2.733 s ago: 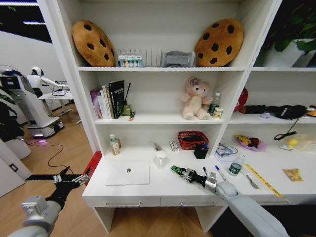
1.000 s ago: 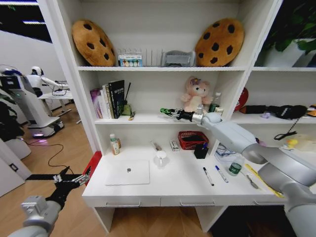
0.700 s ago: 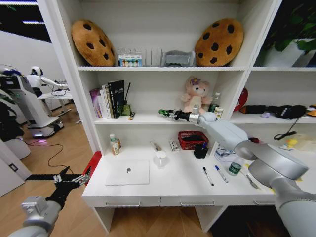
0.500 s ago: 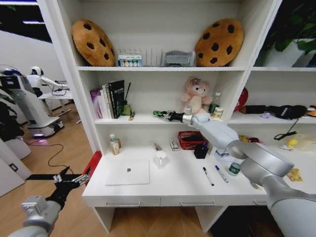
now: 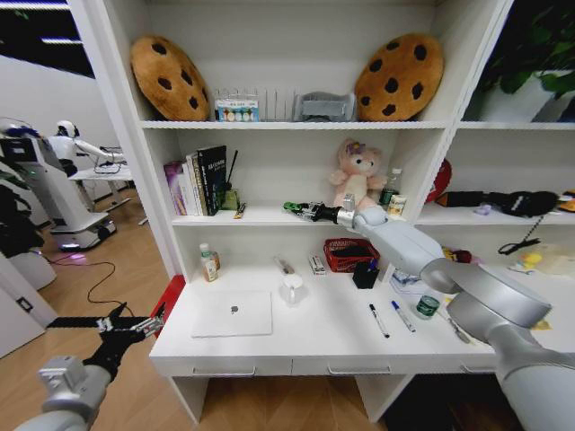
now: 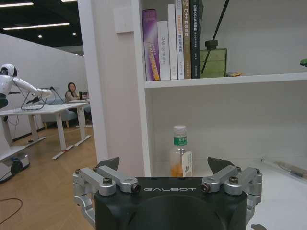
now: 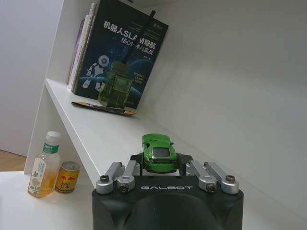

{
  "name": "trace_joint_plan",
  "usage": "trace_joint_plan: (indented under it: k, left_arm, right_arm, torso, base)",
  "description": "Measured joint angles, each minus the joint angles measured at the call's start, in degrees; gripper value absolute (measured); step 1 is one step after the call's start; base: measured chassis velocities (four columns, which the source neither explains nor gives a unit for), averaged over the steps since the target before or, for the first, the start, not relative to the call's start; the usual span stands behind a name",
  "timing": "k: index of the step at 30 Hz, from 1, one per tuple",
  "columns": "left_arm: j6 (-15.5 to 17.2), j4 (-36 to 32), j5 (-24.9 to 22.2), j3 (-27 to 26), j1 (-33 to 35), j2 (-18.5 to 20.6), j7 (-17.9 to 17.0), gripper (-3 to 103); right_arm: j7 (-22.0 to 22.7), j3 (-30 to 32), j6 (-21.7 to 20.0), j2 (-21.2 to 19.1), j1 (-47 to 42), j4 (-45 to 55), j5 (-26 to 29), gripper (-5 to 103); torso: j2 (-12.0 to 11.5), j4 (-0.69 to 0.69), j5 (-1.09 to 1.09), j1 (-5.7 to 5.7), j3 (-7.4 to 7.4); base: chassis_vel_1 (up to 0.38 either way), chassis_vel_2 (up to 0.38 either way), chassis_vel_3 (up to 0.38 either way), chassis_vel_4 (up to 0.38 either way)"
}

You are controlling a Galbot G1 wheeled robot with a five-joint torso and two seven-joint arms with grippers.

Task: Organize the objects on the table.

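White shelf over the table [image 5: 314, 346]: right hand [image 7: 167, 165] pinching a green toy car [image 7: 159, 152] by its sides, looks light, hard, slick; left hand [image 6: 175, 168] spread, idle.

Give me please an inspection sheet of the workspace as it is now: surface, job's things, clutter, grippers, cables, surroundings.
Surface: white desk top, part of a tall white shelf unit.
Job's things: silver laptop lies closed on the desk; two pens and a green-labelled clear bottle lie toward the desk's right; a green toy car sits between the right gripper's fingers.
Clutter: red basket, small bottle, books, pink plush bear, cookie cushions.
Grippers: right gripper over the middle shelf, shut on the car; left gripper open, low beside the desk's left end.
Cables: a dark cable on the floor.
Surroundings: another robot at the far left.
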Motion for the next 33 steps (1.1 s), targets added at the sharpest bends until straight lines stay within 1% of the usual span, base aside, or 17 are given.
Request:
trace_joint_plan:
  k: [7, 8, 11, 13, 14, 16, 17, 18, 19, 21, 22, 24, 25, 27, 30, 31, 33]
  left_arm:
    - [0.0, 0.0, 0.0, 0.0, 0.0, 0.0, 0.0, 100]
    - [0.0, 0.0, 0.0, 0.0, 0.0, 0.0, 0.0, 100]
    - [0.0, 0.0, 0.0, 0.0, 0.0, 0.0, 0.0, 100]
    - [0.0, 0.0, 0.0, 0.0, 0.0, 0.0, 0.0, 100]
    - [0.0, 0.0, 0.0, 0.0, 0.0, 0.0, 0.0, 100]
    - [0.0, 0.0, 0.0, 0.0, 0.0, 0.0, 0.0, 100]
    - [0.0, 0.0, 0.0, 0.0, 0.0, 0.0, 0.0, 100]
    - [0.0, 0.0, 0.0, 0.0, 0.0, 0.0, 0.0, 100]
    - [0.0, 0.0, 0.0, 0.0, 0.0, 0.0, 0.0, 100]
    - [0.0, 0.0, 0.0, 0.0, 0.0, 0.0, 0.0, 100]
    - [0.0, 0.0, 0.0, 0.0, 0.0, 0.0, 0.0, 100]
    - [0.0, 0.0, 0.0, 0.0, 0.0, 0.0, 0.0, 100]
    - [0.0, 0.0, 0.0, 0.0, 0.0, 0.0, 0.0, 100]
    - [0.0, 0.0, 0.0, 0.0, 0.0, 0.0, 0.0, 100]
    - [0.0, 0.0, 0.0, -0.01, 0.0, 0.0, 0.0, 100]
    - [0.0, 0.0, 0.0, -0.01, 0.0, 0.0, 0.0, 100]
    - [0.0, 0.0, 0.0, 0.0, 0.0, 0.0, 0.0, 100]
  right_arm:
    - [1.03, -0.12, 0.11, 0.81, -0.17, -0.2, -0.21, 33]
    - [1.13, -0.21, 0.11, 1.11, -0.02, -0.44, -0.25, 39]
    - [1.16, -0.26, 0.11, 1.21, 0.07, -0.52, -0.26, 39]
    - [1.17, -0.4, 0.1, 1.38, 0.27, -0.62, -0.32, 54]
    - [1.17, -0.4, 0.1, 1.38, 0.27, -0.62, -0.32, 54]
    - [1.19, -0.43, 0.09, 1.31, 0.27, -0.56, -0.36, 65]
    - [1.19, -0.43, 0.09, 1.31, 0.27, -0.56, -0.36, 65]
    - [1.24, -0.39, 0.09, 1.21, 0.27, -0.39, -0.34, 71]
    - [1.24, -0.39, 0.09, 1.21, 0.27, -0.39, -0.34, 71]
    - [1.79, 0.21, 0.06, 0.3, 0.17, 1.0, 0.07, 82]
    - [1.79, 0.21, 0.06, 0.3, 0.17, 1.0, 0.07, 82]
    - [6.15, 1.1, 0.1, -1.77, -0.36, 5.26, 0.35, 92]
    - [6.15, 1.1, 0.1, -1.77, -0.36, 5.26, 0.35, 92]
    - [10.95, 2.66, 0.3, -3.77, -1.55, 10.64, 0.54, 99]
    - [18.79, 5.82, -0.82, -7.78, -3.59, 21.17, 1.86, 100]
    - [18.79, 5.82, -0.82, -7.78, -3.59, 21.17, 1.86, 100]
    - [25.7, 9.54, -2.45, -11.56, -6.18, 30.83, 1.39, 100]
  torso:
    - [0.01, 0.01, -0.01, -0.01, -0.01]
    - [0.01, 0.02, -0.01, -0.01, -0.01]
    - [0.01, 0.02, -0.01, -0.01, -0.01]
    - [0.0, 0.03, -0.01, 0.0, 0.0]
    - [0.0, 0.03, -0.01, 0.0, 0.0]
    - [0.0, 0.03, -0.01, 0.0, 0.0]
    - [0.0, 0.03, -0.01, 0.0, 0.0]
    - [0.0, 0.03, -0.01, 0.0, 0.0]
    - [0.0, 0.03, -0.01, 0.0, 0.0]
    - [0.0, 0.04, 0.0, 0.0, 0.01]
    - [0.0, 0.04, 0.0, 0.0, 0.01]
    - [0.0, 0.01, -0.01, 0.0, 0.01]
    - [0.0, 0.01, -0.01, 0.0, 0.01]
    - [0.0, 0.01, 0.0, 0.0, 0.01]
    - [0.0, 0.02, 0.0, 0.0, 0.01]
    - [0.0, 0.02, 0.0, 0.0, 0.01]
    - [0.0, 0.04, -0.02, 0.0, 0.0]
  base:
    - [0.0, 0.0, 0.0, 0.0]
    - [0.0, 0.0, 0.0, 0.0]
    - [0.0, 0.0, 0.0, 0.0]
    - [0.0, 0.0, 0.0, 0.0]
    - [0.0, 0.0, 0.0, 0.0]
    - [0.0, 0.0, 0.0, 0.0]
    - [0.0, 0.0, 0.0, 0.0]
    - [0.0, 0.0, 0.0, 0.0]
    - [0.0, 0.0, 0.0, 0.0]
    - [0.0, 0.0, 0.0, 0.0]
    - [0.0, 0.0, 0.0, 0.0]
    - [0.0, 0.0, 0.0, 0.0]
    - [0.0, 0.0, 0.0, 0.0]
    - [0.0, 0.0, 0.0, 0.0]
    - [0.0, 0.0, 0.0, 0.0]
    - [0.0, 0.0, 0.0, 0.0]
    - [0.0, 0.0, 0.0, 0.0]
